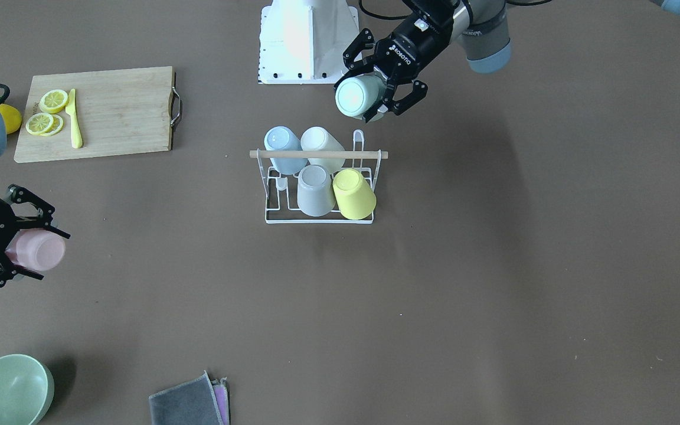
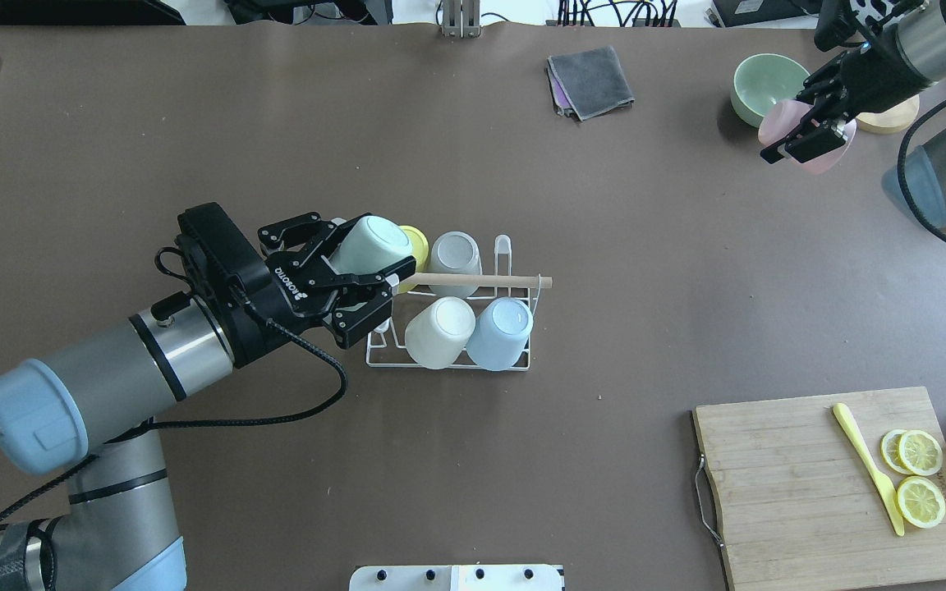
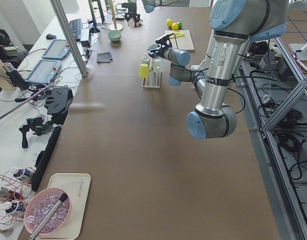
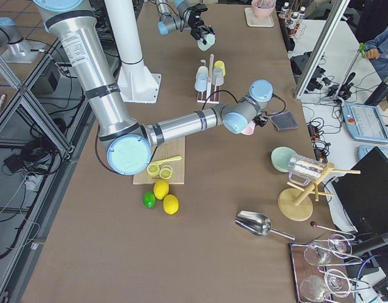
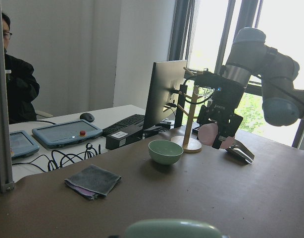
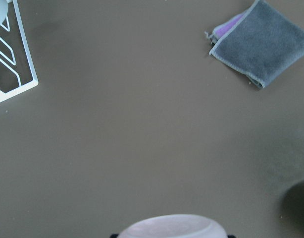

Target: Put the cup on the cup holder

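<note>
Four cups (image 2: 440,332) on cup holder (image 2: 489,282), overhead

Four cups (image 1: 315,192) occupy the cup holder (image 1: 293,221). Two opposite corner prongs (image 1: 358,139) stand bare. The wooden rod (image 1: 318,154) spans the top between rows.

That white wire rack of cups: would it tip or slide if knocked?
Probably slides: the cup holder is thin wire on a smooth table. Its four cups sit high, so a knock at the wooden rod might tip it.
</note>
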Action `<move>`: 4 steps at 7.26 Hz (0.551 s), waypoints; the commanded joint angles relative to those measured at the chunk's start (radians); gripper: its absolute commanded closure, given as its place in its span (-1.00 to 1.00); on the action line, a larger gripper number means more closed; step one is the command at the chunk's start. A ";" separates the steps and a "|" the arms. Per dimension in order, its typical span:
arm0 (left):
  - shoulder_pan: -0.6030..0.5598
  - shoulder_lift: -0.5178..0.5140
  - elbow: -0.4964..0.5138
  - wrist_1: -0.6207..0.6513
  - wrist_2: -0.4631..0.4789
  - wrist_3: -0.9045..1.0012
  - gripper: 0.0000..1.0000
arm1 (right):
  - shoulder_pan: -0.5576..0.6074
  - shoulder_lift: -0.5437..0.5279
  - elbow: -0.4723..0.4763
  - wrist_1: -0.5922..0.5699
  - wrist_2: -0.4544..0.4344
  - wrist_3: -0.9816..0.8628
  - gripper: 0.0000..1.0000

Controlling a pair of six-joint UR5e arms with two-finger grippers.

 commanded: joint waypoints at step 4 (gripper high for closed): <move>0.076 -0.014 0.075 -0.043 0.078 0.067 1.00 | -0.006 0.012 -0.005 0.453 -0.013 0.433 1.00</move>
